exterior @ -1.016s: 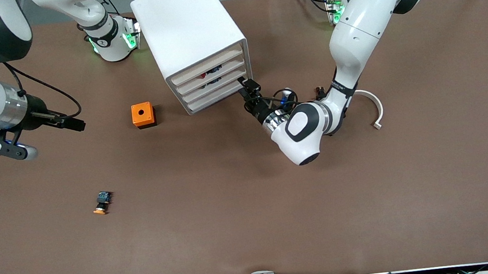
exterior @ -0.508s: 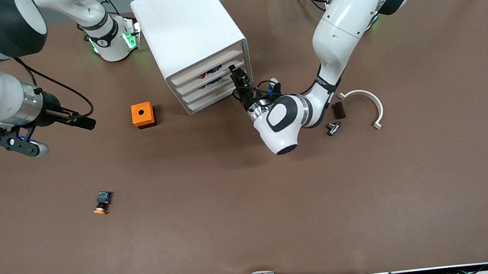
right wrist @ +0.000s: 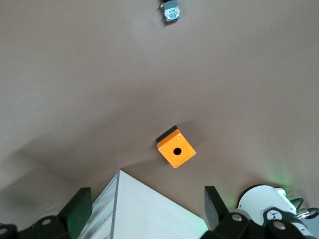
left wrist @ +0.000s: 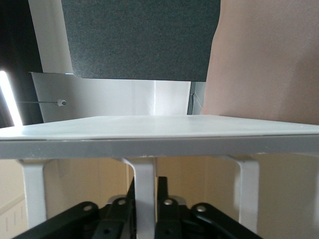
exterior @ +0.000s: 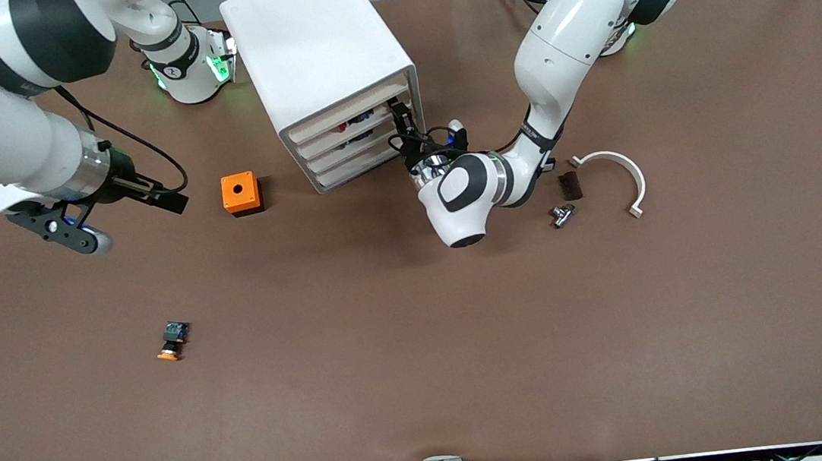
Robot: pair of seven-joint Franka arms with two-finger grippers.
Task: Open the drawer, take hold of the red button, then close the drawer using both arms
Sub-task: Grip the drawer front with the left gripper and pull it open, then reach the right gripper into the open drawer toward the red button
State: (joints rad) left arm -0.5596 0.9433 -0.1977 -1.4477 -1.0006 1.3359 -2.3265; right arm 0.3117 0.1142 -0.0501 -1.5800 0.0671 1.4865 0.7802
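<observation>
Front view: white four-drawer cabinet (exterior: 322, 72) on the brown counter (exterior: 424, 351), near the arms' bases, its drawer fronts facing the left arm's end and the camera. All four drawers sit flush with the cabinet's front. Second drawer (exterior: 349, 117) from the top: a red-capped button (exterior: 354, 121) with dark body shows through the gap above its front.

Left pincer (exterior: 401, 118): at the cabinet's front corner, level with the upper drawers, fingers (left wrist: 163, 189) narrowly parted on either side of a white upright rib under a flat white edge, as the left wrist view shows.

Right pincer (exterior: 175, 202): over bare counter beside the orange box with a hole (exterior: 241, 193), toward the right arm's end; fingers (right wrist: 79, 209) spread wide, gripping nothing.

Other items: orange-capped button (exterior: 173, 341) lying alone nearer the camera, wide bare counter on all sides. White curved bracket (exterior: 619, 176), small dark block (exterior: 569, 185) and small metal fitting (exterior: 561, 215) grouped toward the left arm's end, just beside the left arm's wrist.
</observation>
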